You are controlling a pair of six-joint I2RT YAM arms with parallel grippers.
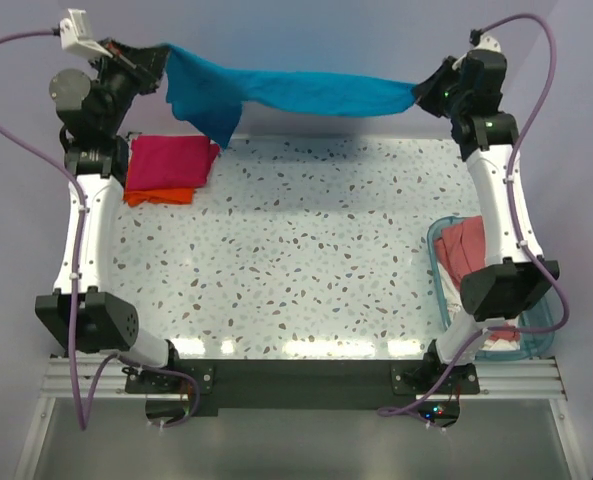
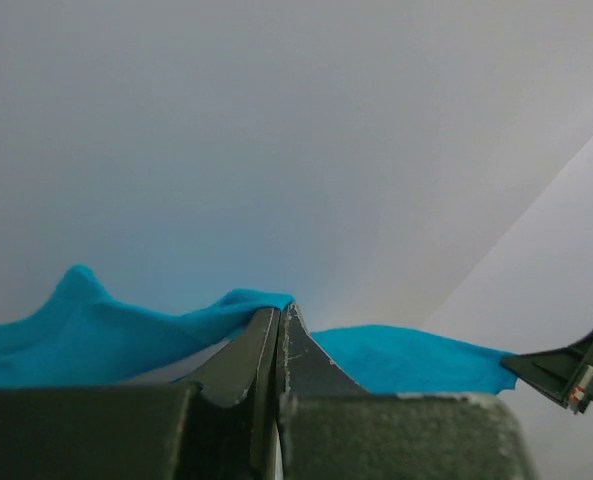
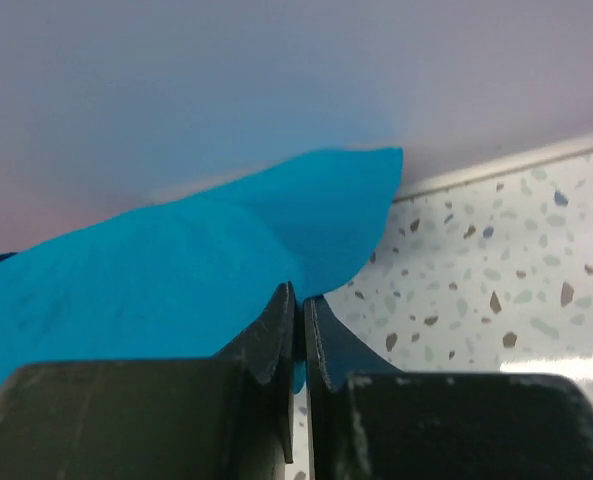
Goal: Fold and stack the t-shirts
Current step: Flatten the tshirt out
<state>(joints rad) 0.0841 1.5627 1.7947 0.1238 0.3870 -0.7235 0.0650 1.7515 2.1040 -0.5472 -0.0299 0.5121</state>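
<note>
The teal blue t-shirt (image 1: 296,92) hangs stretched in the air along the table's far edge, one part drooping at the left. My left gripper (image 1: 159,66) is shut on its left end, cloth pinched between the fingers in the left wrist view (image 2: 76,330). My right gripper (image 1: 419,92) is shut on its right end, as the right wrist view shows (image 3: 176,270). A folded magenta pink shirt (image 1: 171,160) lies on a folded orange shirt (image 1: 161,196) at the far left. A salmon pink shirt (image 1: 463,250) lies crumpled in the basket.
The clear blue-tinted plastic basket (image 1: 536,340) stands at the right edge, partly under my right arm. The speckled white table (image 1: 306,260) spreads below the hanging shirt. A pale wall lies behind.
</note>
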